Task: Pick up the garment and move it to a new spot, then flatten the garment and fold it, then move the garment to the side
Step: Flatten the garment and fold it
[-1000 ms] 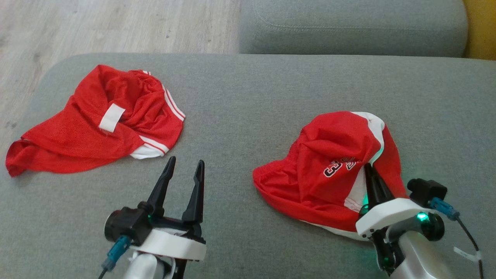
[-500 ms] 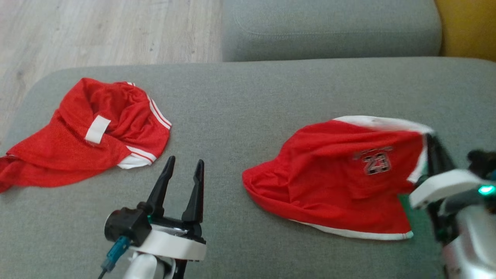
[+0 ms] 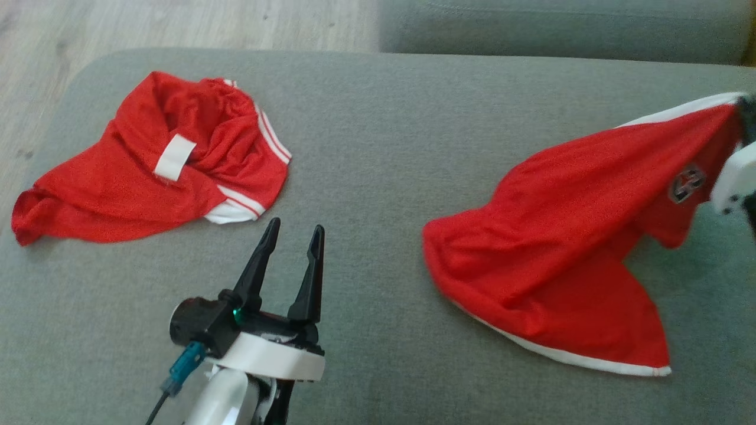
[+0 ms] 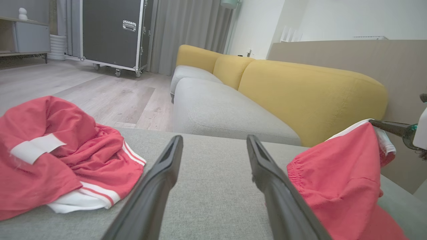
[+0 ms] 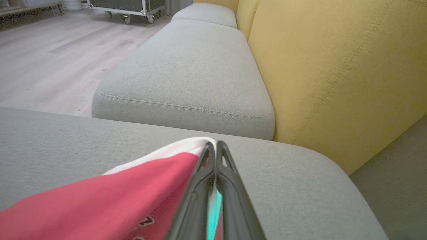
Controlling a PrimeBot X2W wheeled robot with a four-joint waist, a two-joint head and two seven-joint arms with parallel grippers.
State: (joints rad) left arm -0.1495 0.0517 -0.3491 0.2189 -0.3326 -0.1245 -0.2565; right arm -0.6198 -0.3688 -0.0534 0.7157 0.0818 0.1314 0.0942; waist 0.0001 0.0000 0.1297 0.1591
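Clerk: Garments, red, on grey sofa cushion (image 3: 366, 147): how many?

Checker: Two. First, the garment (image 3: 555, 236) with white trim and a number patch, right of the frame: upper corner raised off the cushion, lower part trailing on it. Next, the second garment (image 3: 147, 177), crumpled at the upper left, nothing touching it.

Clerk: Hands?

Checker: Two. First, right hand (image 5: 216, 144): fingers pressed together on the white-edged corner of the garment. Next, left hand (image 3: 297, 224): fingers apart, holding nothing, low in the frame between the two garments.

Clerk: Handling?

Checker: Likely light, thin mesh. Soft and limp, so it drapes from any single hold and bunches. Not fragile, perhaps a little slippery. Best taken at the hem or waistband, where the cloth is doubled. A second hold on the opposite corner would help spread it flat.
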